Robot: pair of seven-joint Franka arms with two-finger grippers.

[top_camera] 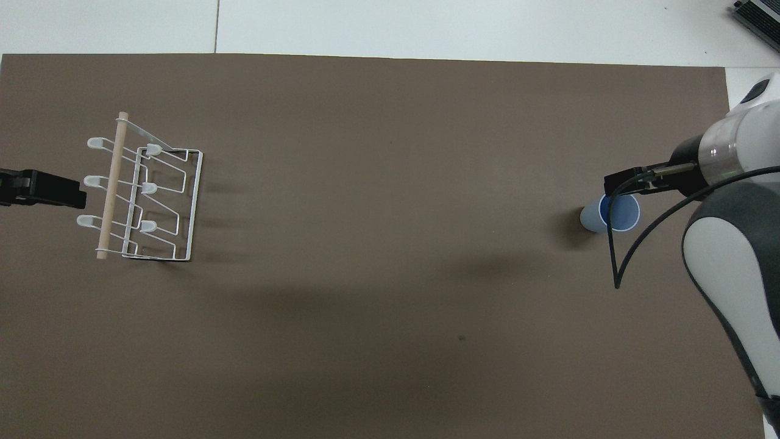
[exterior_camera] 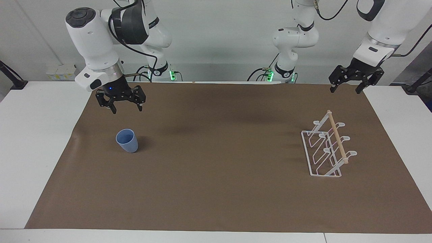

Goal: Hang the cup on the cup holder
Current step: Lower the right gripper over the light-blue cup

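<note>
The light blue cup [exterior_camera: 127, 140] stands upright, mouth up, on the brown mat toward the right arm's end of the table; it also shows in the overhead view [top_camera: 624, 214]. My right gripper [exterior_camera: 127, 109] hangs open and empty over the mat, just above the cup and a little farther from the robots, not touching it. The white wire cup holder [exterior_camera: 338, 141] with its wooden top rod stands toward the left arm's end [top_camera: 113, 183], with nothing on its prongs. My left gripper [exterior_camera: 345, 91] is open and empty, raised over the mat's edge beside the holder.
The brown mat [exterior_camera: 216, 189] covers most of the white table [exterior_camera: 33, 152]. A black cable [top_camera: 611, 256] loops off the right arm's wrist over the cup in the overhead view. The left gripper's body [top_camera: 42, 189] shows at that view's edge beside the holder.
</note>
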